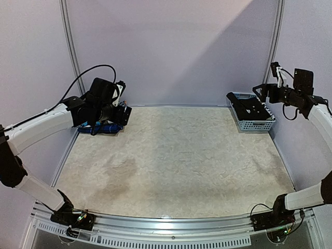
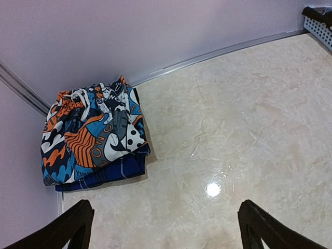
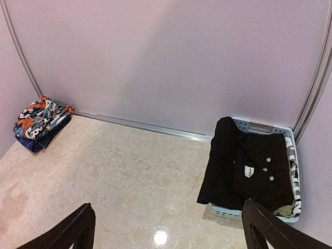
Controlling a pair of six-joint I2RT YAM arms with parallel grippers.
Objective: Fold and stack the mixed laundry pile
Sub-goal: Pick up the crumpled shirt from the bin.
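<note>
A folded stack lies in the far left corner, an orange-blue-white print garment [image 2: 88,137] on top of a blue piece [image 2: 106,175]. My left gripper [image 2: 166,233] hovers open just in front of the stack [image 1: 106,128], holding nothing. The rest of the laundry fills the light-blue basket [image 3: 259,126] at the far right. A black buttoned garment [image 3: 244,166] drapes over the basket's left rim. A black-white check piece [image 3: 296,179] and a bit of olive-green cloth [image 3: 284,210] show along its right side. My right gripper [image 3: 166,231] hangs open and empty above and in front of the basket [image 1: 251,124].
Pale walls close in the marbled table [image 1: 171,161] at the back and both sides. A metal rail [image 3: 145,126] runs along the foot of the back wall. Both arm bases sit at the near edge.
</note>
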